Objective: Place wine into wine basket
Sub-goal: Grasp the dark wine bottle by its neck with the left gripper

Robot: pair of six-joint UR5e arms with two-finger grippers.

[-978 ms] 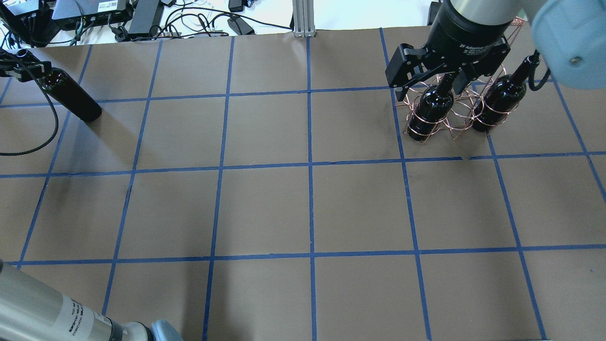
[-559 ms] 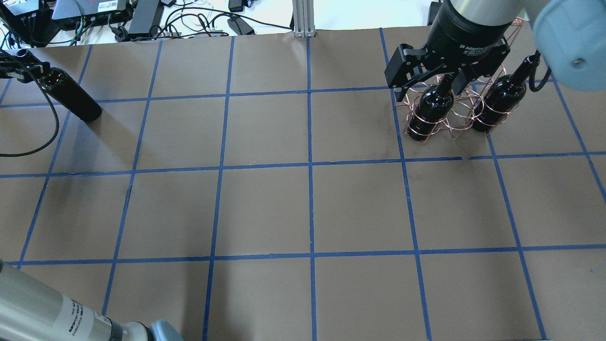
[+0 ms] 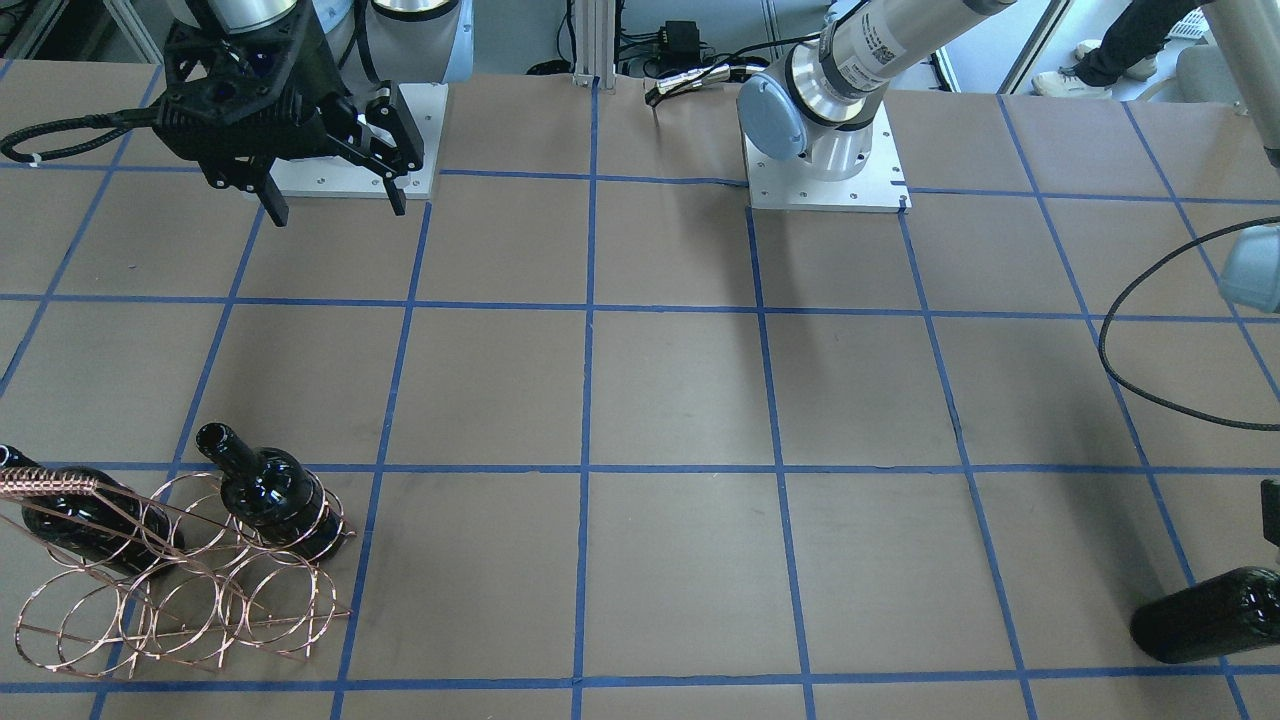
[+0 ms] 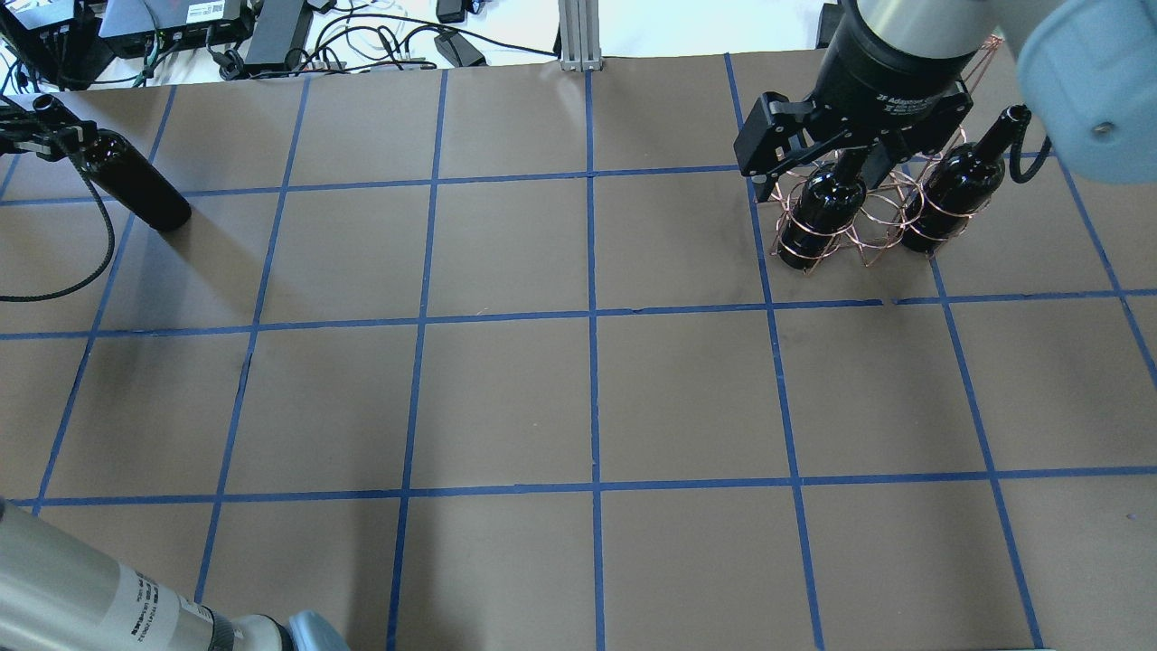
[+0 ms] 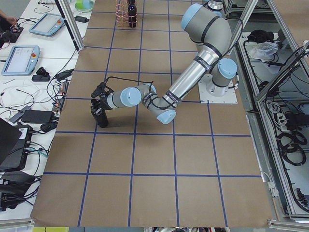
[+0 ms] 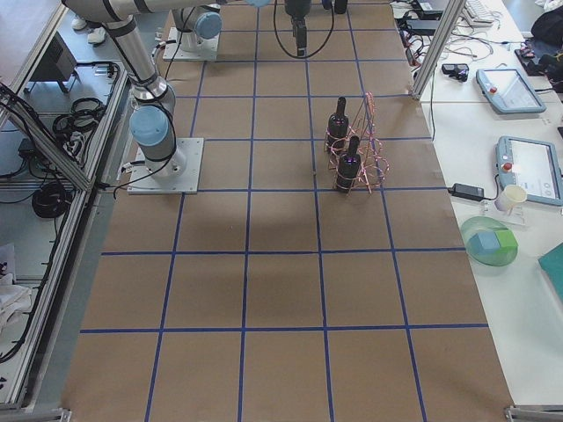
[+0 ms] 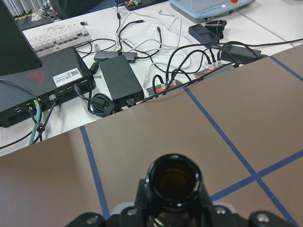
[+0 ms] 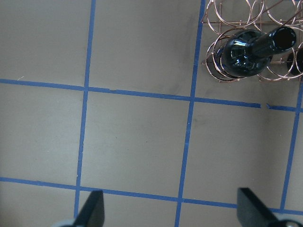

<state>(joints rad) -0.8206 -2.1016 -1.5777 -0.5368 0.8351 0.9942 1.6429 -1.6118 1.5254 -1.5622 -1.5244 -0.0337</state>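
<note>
My left gripper is shut on the neck of a near-black wine bottle at the table's far left. The bottle's open mouth fills the bottom of the left wrist view, and its base shows in the front view. The copper wire basket stands at the far right and holds two more dark bottles. My right gripper is open and empty, high above the table, to the side of the basket. The right wrist view shows the basket with one bottle far below.
Brown paper with blue tape squares covers the table. Cables and power bricks lie beyond its far edge. The arm bases stand on the robot's side. A black cable loops off the left arm.
My right gripper has barely moved and stays open. My left gripper and its bottle have barely moved.
</note>
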